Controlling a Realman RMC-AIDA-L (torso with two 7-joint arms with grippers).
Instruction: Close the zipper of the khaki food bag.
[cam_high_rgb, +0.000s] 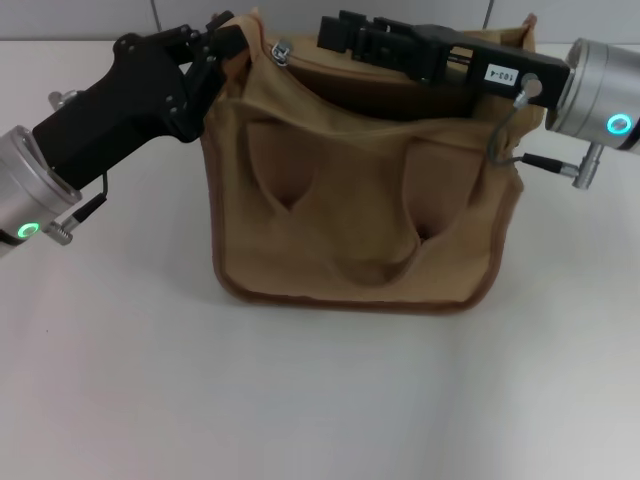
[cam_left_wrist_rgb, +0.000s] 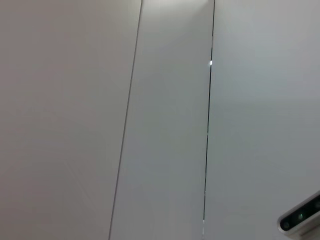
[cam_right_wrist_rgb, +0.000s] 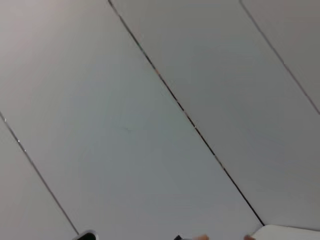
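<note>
The khaki food bag (cam_high_rgb: 350, 230) looked soft and floppy at frame centre; left gripper (cam_high_rgb: 222, 42) pinched its upper-left corner; right gripper (cam_high_rgb: 335, 30) neared the zipper (cam_high_rgb: 281, 48), finger state indiscernible; the small pull seemed the spot to hold.

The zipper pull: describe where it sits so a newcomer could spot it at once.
Find the khaki food bag standing mid-table. Follow its top opening to the corner beside the left gripper. The zipper pull is the small shiny silver metal piece there, the only bright thing against the tan fabric.

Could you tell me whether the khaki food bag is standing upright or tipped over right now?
Upright: the khaki food bag stands on its base on the table, handles hanging down its front, with the left pincer and right pincer at its top.
</note>
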